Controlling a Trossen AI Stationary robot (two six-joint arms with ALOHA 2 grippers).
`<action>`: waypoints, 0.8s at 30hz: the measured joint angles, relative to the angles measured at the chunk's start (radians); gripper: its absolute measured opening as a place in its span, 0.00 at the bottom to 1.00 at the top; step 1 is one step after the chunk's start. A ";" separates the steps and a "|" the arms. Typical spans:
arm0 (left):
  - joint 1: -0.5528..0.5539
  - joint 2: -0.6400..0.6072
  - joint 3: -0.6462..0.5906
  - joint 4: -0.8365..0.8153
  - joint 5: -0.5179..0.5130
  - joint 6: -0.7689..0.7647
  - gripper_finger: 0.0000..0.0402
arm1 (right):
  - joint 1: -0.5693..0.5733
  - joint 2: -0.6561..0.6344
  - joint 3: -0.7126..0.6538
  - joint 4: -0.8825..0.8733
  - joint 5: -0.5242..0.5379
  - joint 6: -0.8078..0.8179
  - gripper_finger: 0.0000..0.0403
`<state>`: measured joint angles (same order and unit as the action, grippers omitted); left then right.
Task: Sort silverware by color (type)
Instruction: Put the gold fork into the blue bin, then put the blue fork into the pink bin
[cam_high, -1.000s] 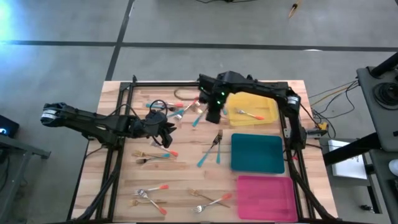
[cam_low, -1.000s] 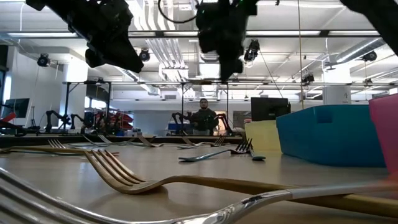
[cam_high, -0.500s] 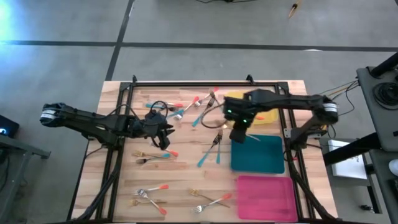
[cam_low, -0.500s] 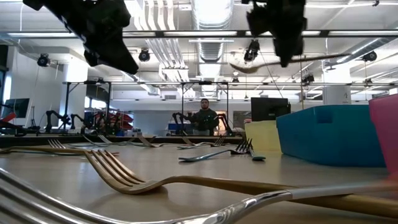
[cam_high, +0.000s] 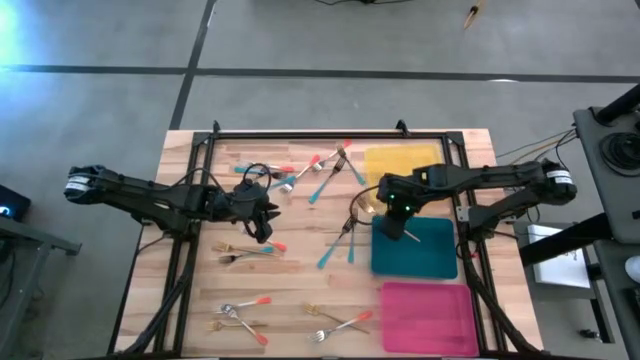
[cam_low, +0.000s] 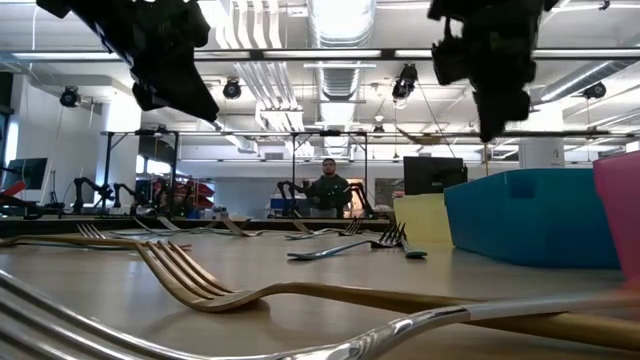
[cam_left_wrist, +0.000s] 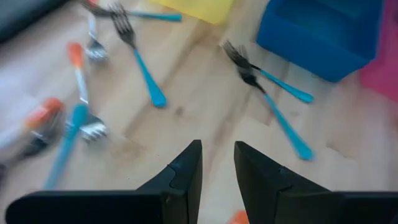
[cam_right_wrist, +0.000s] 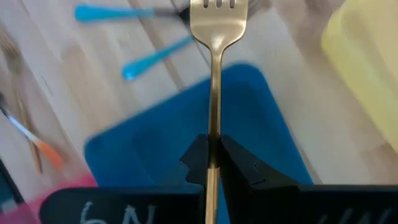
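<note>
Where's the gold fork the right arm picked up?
The gold fork is clamped in the right gripper, held in the air over the teal tray's far-left corner, just below the yellow tray in the high view.

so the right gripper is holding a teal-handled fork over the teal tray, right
Not quite: the fork in the right gripper is all gold-toned metal, not teal-handled, as the right wrist view shows. The rest holds: the gripper is shut on it over the teal tray.
</note>
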<state>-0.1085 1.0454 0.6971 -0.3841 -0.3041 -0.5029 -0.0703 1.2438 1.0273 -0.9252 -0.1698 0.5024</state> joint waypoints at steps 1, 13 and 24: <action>0.000 0.000 0.000 0.000 0.018 -0.020 0.19 | 0.004 0.000 -0.015 -0.006 -0.014 -0.017 0.03; 0.000 0.001 0.000 0.009 0.081 -0.297 0.19 | 0.091 -0.007 -0.094 -0.095 -0.076 -0.065 0.05; -0.003 0.001 0.000 0.057 0.146 -0.339 0.19 | 0.090 -0.012 -0.089 -0.114 -0.092 -0.016 0.34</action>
<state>-0.1116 1.0462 0.6971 -0.3271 -0.1585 -0.8417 0.0200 1.2316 0.9387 -1.0397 -0.2622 0.4859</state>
